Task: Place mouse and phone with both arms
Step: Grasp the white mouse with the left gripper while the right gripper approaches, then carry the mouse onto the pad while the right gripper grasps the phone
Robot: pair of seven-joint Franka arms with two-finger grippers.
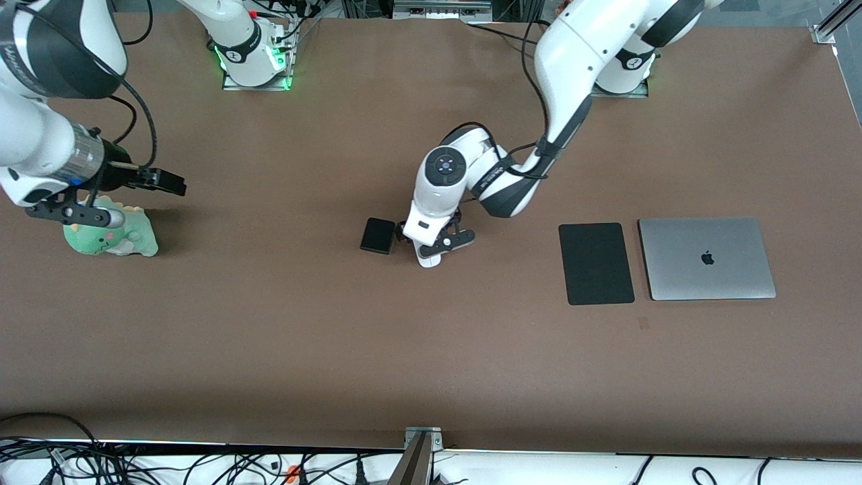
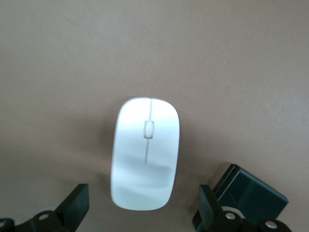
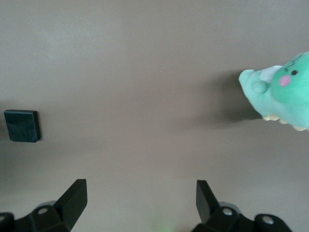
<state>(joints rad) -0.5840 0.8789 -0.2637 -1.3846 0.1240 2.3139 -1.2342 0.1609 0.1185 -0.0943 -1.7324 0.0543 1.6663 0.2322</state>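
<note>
My left gripper (image 2: pixel 145 212) hangs low over the middle of the table (image 1: pixel 337 350), its fingers (image 2: pixel 75 203) spread wide on either side of the mouse (image 2: pixel 146 153) and gripping nothing, because I judge I am lining up to close on its long flanks. The mouse is a glossy white oval with a thin grey line down its top, lying flat just beside the small black phone (image 1: pixel 377 235), which sits toward the right arm's end. My right gripper (image 3: pixel 140 205) moves open and empty, high over bare table beside the green plush toy (image 1: pixel 111 232), while the mouse pad (image 1: pixel 596 263) and laptop (image 1: pixel 706 258) lie toward the left arm's end.

The left gripper (image 1: pixel 436 244) sits over the mouse (image 1: pixel 428 258) – just beside the phone (image 1: pixel 377 236) – mid-table.
</note>
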